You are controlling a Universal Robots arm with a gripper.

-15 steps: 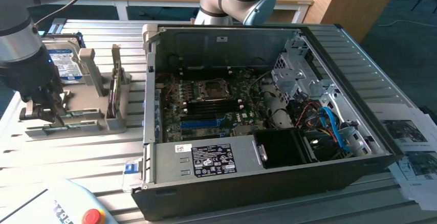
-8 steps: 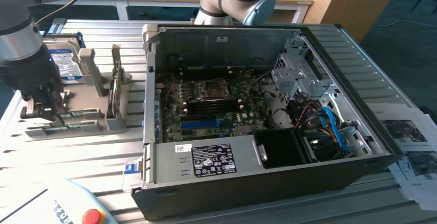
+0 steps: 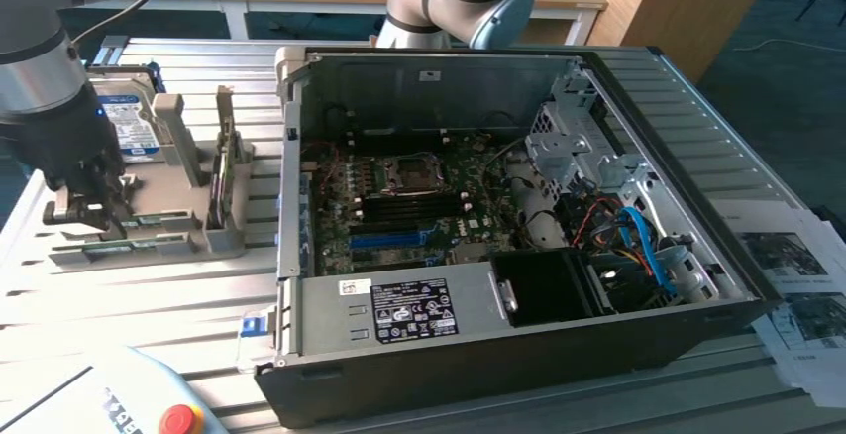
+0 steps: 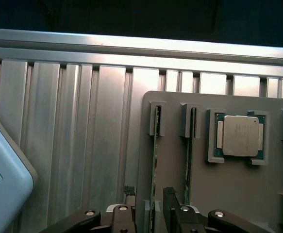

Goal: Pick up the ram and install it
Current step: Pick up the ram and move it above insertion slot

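The ram (image 4: pixel 155 160) stands on edge in a slot of the grey holder (image 4: pixel 173 160), seen as a thin green strip. A second stick (image 4: pixel 190 145) stands in the slot beside it. My gripper (image 4: pixel 150 201) is low over the holder, open, with one dark finger (image 4: pixel 169 196) on each side of the first ram and a gap showing. In the exterior view the gripper (image 3: pixel 93 214) hangs at the left over the grey holder (image 3: pixel 198 231), with the green stick (image 3: pixel 153 221) just beside it. Inside the open computer case (image 3: pixel 529 335) lies the motherboard (image 3: pixel 396 196) with its blue slots (image 3: pixel 390 239).
A silver processor (image 4: pixel 238 136) sits in a pocket of the holder. A hard drive (image 3: pixel 126 122) and an upright card (image 3: pixel 232 162) stand on the holder. A white pendant (image 3: pixel 106 399) with a red button lies at the front left. Papers (image 3: pixel 806 295) lie to the exterior view's right.
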